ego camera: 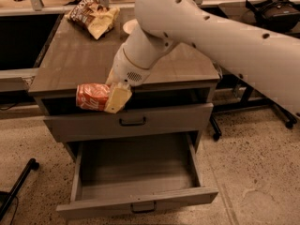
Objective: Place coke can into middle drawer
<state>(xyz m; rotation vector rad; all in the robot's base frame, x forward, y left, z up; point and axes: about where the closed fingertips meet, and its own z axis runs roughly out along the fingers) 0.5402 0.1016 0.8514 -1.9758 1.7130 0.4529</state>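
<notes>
The coke can (92, 96) is a red-orange can lying on its side in my gripper (113, 96), whose yellowish fingers (118, 99) are shut on it. The can hangs in the air at the cabinet's front edge, off the cabinet top (84, 60), in front of the dark gap above the upper drawer front. The middle drawer (136, 170) is pulled out wide open below, with a flat bare floor, side walls and a small dark handle (144, 207) on its front. The can is above and left of the drawer's middle.
A brown-and-yellow snack bag (92, 16) lies at the back left of the cabinet top. A white bowl (130, 26) sits behind my arm, mostly hidden. The shut upper drawer front has a black handle (132, 122). An office chair base (243, 107) stands to the right.
</notes>
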